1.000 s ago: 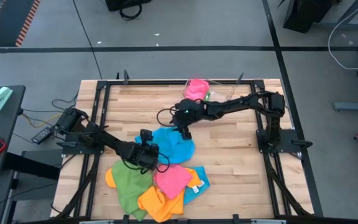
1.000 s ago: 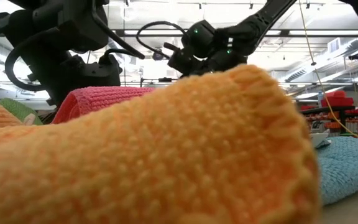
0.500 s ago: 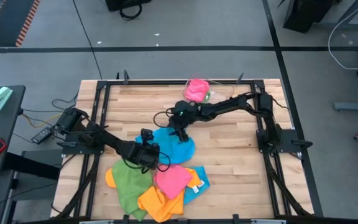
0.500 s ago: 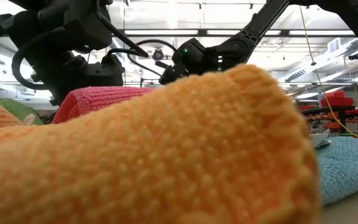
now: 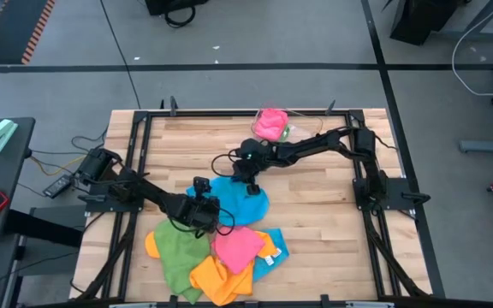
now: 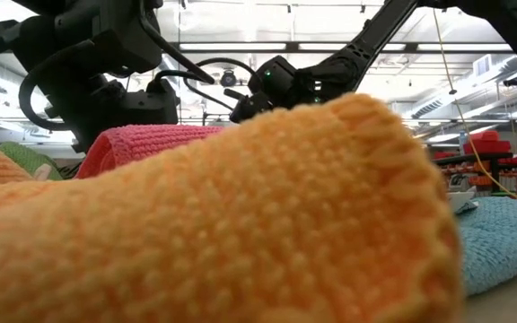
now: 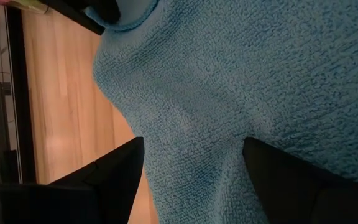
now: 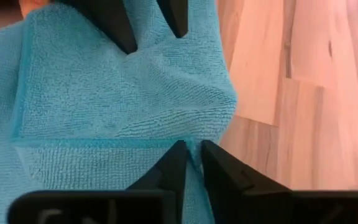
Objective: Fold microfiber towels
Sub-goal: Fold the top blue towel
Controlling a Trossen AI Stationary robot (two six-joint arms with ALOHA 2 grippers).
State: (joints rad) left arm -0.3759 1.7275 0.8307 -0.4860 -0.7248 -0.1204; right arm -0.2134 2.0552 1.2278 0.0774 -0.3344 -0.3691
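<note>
Wooden planks form the tabletop, framed by black rails, with grey floor around it. At its middle lies a sky-blue towel, partly folded. The right gripper reaches in from the right, its fingers nearly closed and pinching a fold of this towel at its edge. The left gripper rests on the same towel with fingers spread wide. Green, orange and pink towels lie heaped at the near edge. Another pink towel sits at the far edge.
</note>
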